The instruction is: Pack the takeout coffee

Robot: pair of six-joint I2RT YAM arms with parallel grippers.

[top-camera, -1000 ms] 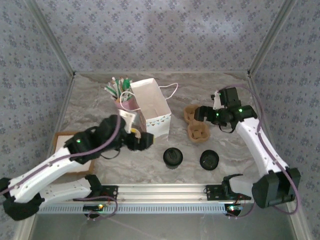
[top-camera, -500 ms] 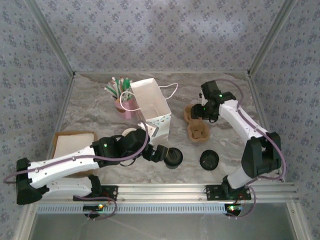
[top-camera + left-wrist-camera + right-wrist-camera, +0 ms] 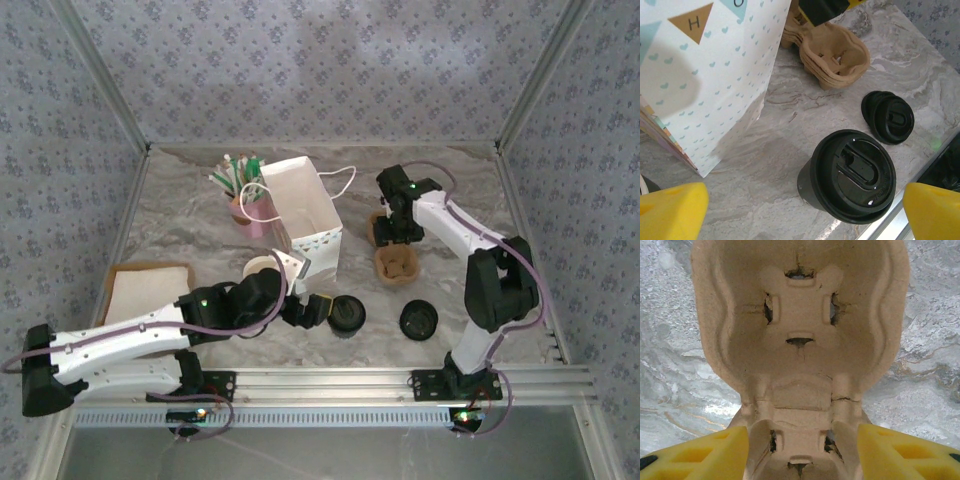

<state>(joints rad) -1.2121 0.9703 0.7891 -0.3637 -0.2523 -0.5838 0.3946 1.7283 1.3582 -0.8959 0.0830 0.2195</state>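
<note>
The takeout coffee (image 3: 847,175) stands near the table's front, a cup with a round black lid (image 3: 346,316); its wall looks dark here. My left gripper (image 3: 316,309) is just left of it and open. Its yellow fingertips (image 3: 671,211) sit at the bottom corners of the left wrist view, with the cup ahead between them, untouched. My right gripper (image 3: 394,230) is down over the brown cup carrier (image 3: 396,264). In the right wrist view its yellow pads (image 3: 696,455) lie against both sides of the carrier's near pocket (image 3: 800,340).
A white paper bag (image 3: 305,212) stands open left of the carrier (image 3: 835,55). Loose black lids (image 3: 418,320) lie right of the coffee. A pink cup of straws (image 3: 250,208) is left of the bag. An open cream cup (image 3: 258,268) and a napkin box (image 3: 148,288) lie at the left.
My left arm has swung right and forward, bringing its open gripper up to the lidded cup. My right arm has moved left over the carrier and its jaws have narrowed onto it.
</note>
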